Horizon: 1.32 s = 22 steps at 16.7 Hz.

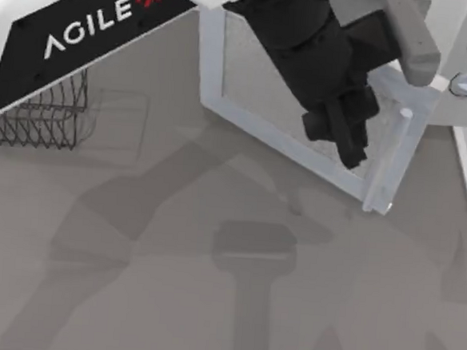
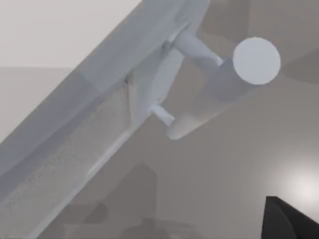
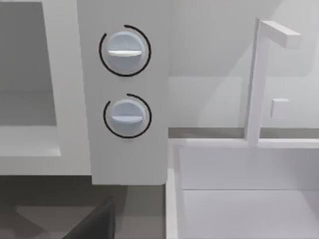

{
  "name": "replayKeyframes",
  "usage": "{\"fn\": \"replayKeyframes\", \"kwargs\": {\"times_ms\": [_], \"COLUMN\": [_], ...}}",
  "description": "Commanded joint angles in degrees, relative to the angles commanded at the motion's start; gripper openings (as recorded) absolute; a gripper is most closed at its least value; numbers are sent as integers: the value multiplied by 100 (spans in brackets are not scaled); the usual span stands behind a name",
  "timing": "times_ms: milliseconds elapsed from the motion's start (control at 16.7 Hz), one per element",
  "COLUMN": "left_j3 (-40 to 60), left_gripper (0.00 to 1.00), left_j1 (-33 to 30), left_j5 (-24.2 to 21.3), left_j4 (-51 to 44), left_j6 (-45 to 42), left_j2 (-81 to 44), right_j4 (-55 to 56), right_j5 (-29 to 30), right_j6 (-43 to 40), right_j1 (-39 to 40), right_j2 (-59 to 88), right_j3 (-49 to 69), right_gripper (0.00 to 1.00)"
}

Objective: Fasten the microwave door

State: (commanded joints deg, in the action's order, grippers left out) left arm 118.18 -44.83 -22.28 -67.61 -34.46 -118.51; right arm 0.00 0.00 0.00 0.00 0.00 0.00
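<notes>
The microwave door (image 1: 294, 115) stands ajar at the top view's 1 o'clock, long axis running 10 to 4, its bar handle (image 1: 388, 162) at the free end. The left pincer (image 1: 344, 139) hovers over the window; whether its fingers are apart, I cannot tell. The left wrist view shows the handle's (image 2: 219, 84) round end. The right wrist view shows two knobs (image 3: 124, 52). Bare tabletop (image 1: 208, 301) lies toward 6.

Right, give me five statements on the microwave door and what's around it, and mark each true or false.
1. The microwave door is swung open. True.
2. The left gripper is over the door, beside its bar handle. True.
3. The body has three knobs. False: two knobs.
4. A wire rack stands at the table's left. True.
5. The door window is solid black. False: pale and translucent.
</notes>
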Motion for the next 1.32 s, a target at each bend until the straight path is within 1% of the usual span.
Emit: {"fn": "replayKeyframes", "kwargs": {"times_ms": [240,420,540,960,1320], "left_j3": [145,220,222,487,508], "left_gripper": [0,0,0,0,0], "left_j1": [-327,-452,-416,16,120], "left_j5": [-301,-332,-241,349,407], "left_j4": [-60,-89,-28,33,6], "left_j6": [37,90,147,149,145], "left_j2": [-95,-235,-245,-248,-267], "right_j4": [0,0,0,0,0], "right_j5": [0,0,0,0,0], "right_j6": [0,0,0,0,0], "right_j1": [0,0,0,0,0], "right_j2": [0,0,0,0,0], "right_j3": [0,0,0,0,0], "right_gripper": [100,100,100,100,100]}}
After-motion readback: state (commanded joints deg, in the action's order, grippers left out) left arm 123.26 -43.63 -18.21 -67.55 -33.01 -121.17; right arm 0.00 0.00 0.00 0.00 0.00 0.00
